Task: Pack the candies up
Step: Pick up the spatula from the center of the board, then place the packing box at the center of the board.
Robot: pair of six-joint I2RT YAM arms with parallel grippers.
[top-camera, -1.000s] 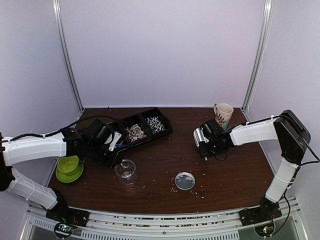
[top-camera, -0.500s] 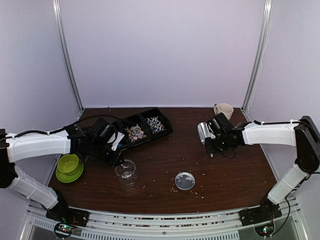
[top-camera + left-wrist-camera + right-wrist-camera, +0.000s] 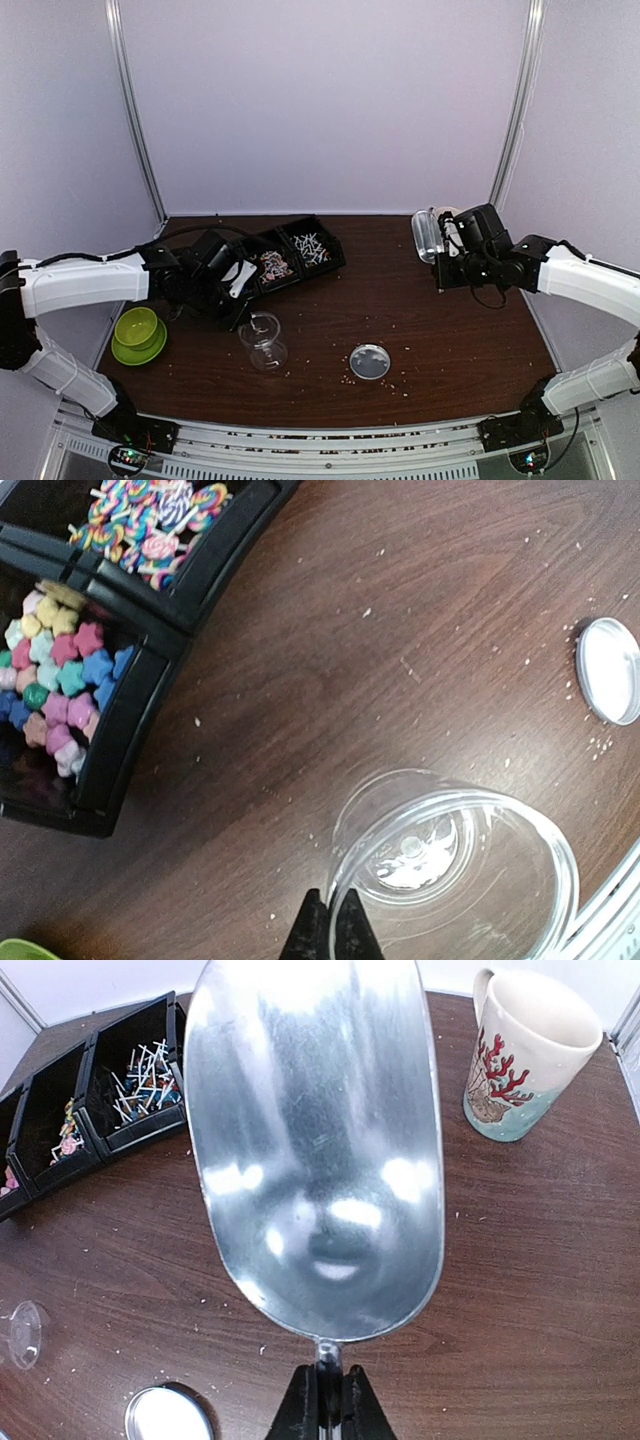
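Risk: jar (image 3: 450,865) tips or slides. Left gripper (image 3: 331,927) is pinched shut at its rim (glass between? I can't tell). Right gripper (image 3: 328,1400) clamps empty scoop (image 3: 315,1140); poured candies (image 3: 60,670) could miss.

White arm shells (image 3: 85,283), black joints (image 3: 190,272), black jaws

The table (image 3: 330,300) is viewed by the top external camera from above and behind the arm bases (image 3: 135,432), faced toward the rear wall (image 3: 330,100), with the whole workspace covered from afar. The left wrist camera is aimed steeply down, close over the glass jar (image 3: 450,870) and black bins (image 3: 130,720). The right wrist camera is directed forward and down along the metal scoop (image 3: 315,1140), seen very near. Bins, jar and round lid (image 3: 610,670) are shared by all 3 views.
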